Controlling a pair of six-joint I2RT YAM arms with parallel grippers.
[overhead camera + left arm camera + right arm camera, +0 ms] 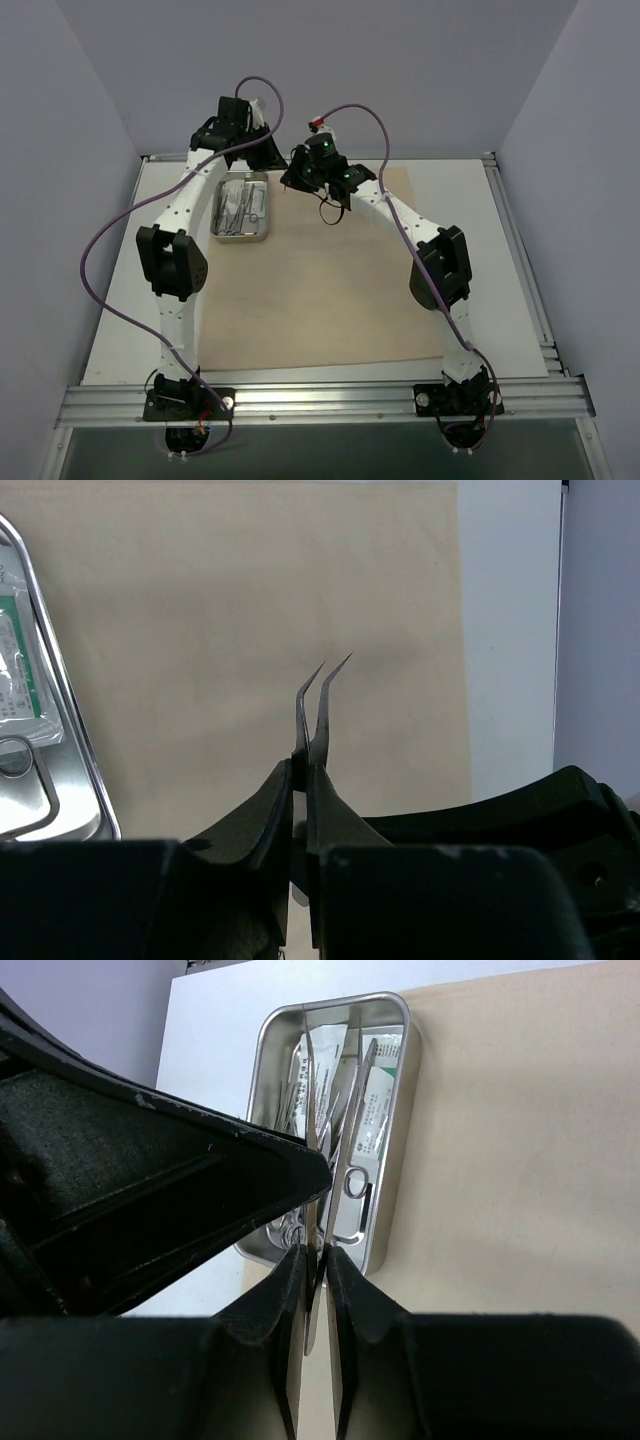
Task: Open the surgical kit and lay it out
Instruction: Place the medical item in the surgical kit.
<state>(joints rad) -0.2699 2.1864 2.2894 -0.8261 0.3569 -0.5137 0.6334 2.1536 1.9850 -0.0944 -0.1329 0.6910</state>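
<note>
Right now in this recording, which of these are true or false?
1. The beige cloth lies spread flat on the table. True.
2. The steel tray is empty. False: it holds steel instruments and packets.
3. The left gripper is shut on the tweezers, with their tips sticking out past the fingers. True.
4. The tray sits at the cloth's near right corner. False: it is at the far left part of the cloth.
5. The tweezers' tips are curved. True.
</note>
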